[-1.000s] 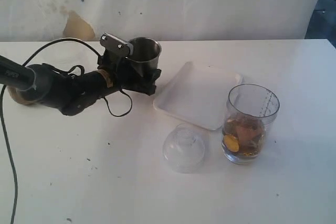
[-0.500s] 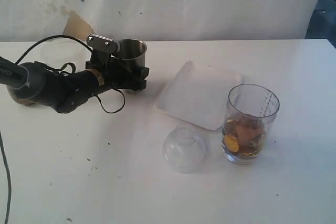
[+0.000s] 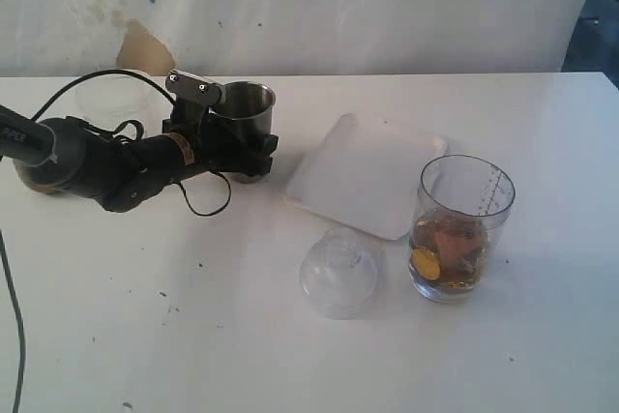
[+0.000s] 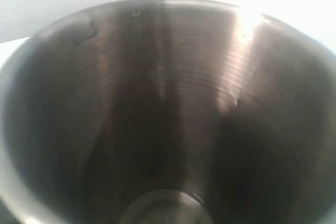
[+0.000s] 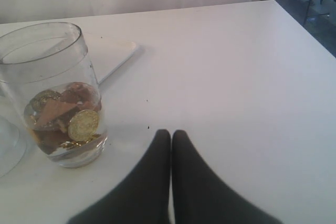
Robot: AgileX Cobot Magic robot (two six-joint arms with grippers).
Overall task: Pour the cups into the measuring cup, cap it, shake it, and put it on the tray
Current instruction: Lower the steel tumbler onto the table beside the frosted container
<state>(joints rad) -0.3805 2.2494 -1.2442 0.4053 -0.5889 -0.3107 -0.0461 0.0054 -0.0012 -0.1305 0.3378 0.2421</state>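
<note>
At the left of the frame, the left arm's fingers (image 3: 259, 148) are spread wide around an upright steel tumbler (image 3: 244, 103), gripping its side well above the white counter (image 3: 193, 336). A white tray (image 3: 363, 176) lies at centre. The measuring cup (image 3: 462, 210), at lower right, holds coins (image 3: 426, 263) and brown pieces. A clear dome lid (image 3: 338, 273) sits left of it. The right arm's fingers (image 5: 161, 148) are pressed together with nothing between them, near the measuring cup.
</note>
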